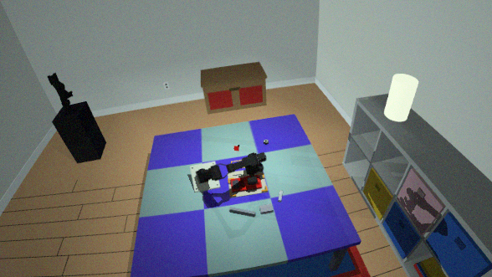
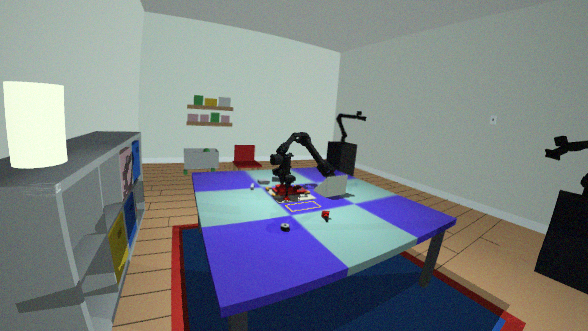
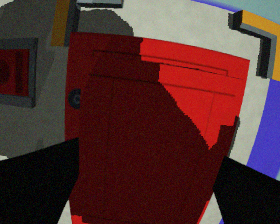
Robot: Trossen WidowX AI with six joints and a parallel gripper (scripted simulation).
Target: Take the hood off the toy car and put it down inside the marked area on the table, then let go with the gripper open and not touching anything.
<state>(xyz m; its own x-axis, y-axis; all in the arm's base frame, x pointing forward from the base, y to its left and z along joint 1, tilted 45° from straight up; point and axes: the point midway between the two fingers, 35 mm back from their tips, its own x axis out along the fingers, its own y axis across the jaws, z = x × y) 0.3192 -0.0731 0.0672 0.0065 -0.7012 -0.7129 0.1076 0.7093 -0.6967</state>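
The red toy car (image 1: 239, 184) (image 2: 301, 191) sits on a pale board with yellow corner brackets. My gripper (image 1: 252, 182) (image 2: 286, 188) (image 3: 150, 162) points down over it and is shut on the hood. In the wrist view the hood (image 3: 126, 115) is a wide red panel, mostly in shadow, with one black finger at its left edge and one at its right. Whether it touches the car underneath cannot be told. The marked area is a thin yellow outline (image 2: 305, 209) on the table beside the board; the arm hides most of it in the top view.
A small red piece (image 1: 237, 147) (image 2: 325, 214) and a round black-and-white piece (image 1: 265, 141) (image 2: 285, 227) lie beyond the marked area. A grey bar (image 1: 243, 212), a grey block (image 1: 266, 209) and a small white piece (image 1: 280, 196) lie on the car's other side.
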